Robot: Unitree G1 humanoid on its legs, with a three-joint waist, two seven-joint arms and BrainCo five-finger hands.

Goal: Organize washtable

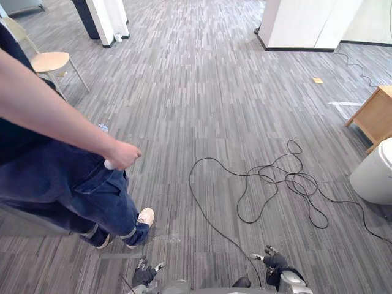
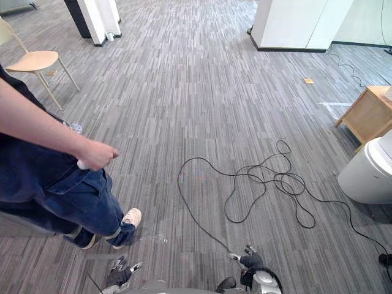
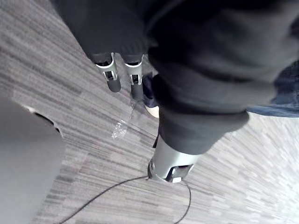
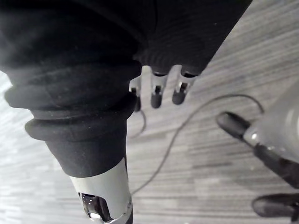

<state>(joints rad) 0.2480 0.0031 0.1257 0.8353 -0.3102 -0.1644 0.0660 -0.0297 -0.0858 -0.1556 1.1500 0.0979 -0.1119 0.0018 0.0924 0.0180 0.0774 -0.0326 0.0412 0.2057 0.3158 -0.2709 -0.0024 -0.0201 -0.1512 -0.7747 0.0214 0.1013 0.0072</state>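
Well, your left hand [image 1: 145,274] and right hand [image 1: 272,260] hang low, loose and straight, grasping nothing. Where the washtable is, you cannot tell from here. The person [image 1: 73,184] stands close on the left; turning that way could swing an arm into them.

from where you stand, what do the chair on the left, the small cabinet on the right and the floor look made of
Pale round-seated chair: seat looks like smooth light wood; thin legs possibly painted metal. Small light-brown cabinet: probably matt wood or veneer, given its even tan faces. Grey striped floor: likely short-pile carpet, matt with streaky woven lines.
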